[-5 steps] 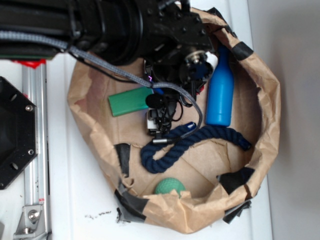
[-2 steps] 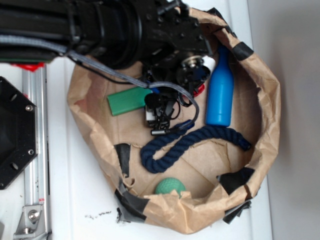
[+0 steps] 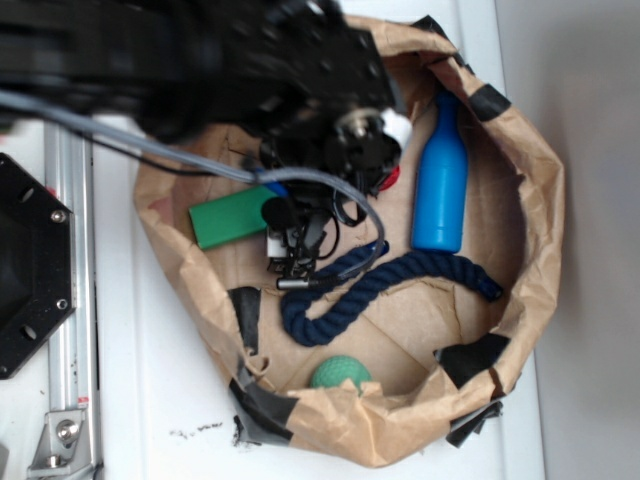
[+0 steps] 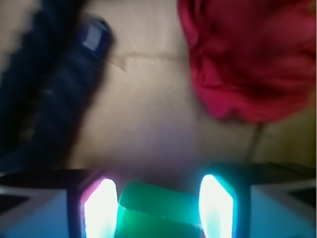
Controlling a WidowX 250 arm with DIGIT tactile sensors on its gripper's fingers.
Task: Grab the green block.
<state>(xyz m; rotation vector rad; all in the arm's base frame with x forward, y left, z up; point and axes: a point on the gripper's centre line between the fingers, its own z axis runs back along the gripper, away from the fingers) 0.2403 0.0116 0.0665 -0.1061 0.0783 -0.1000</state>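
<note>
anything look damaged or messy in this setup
The brown paper liner holding the objects is crumpled, torn at its rim and patched with black tape. Black specks lie on the white surface below it. The green block, blue bottle and rope look intact.

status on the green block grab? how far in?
Done: the gripper is lined up, with the green block sitting between its glowing fingers. Also done: the closing; both fingers touch the block. Left: lifting the block clear of the paper bag.
</note>
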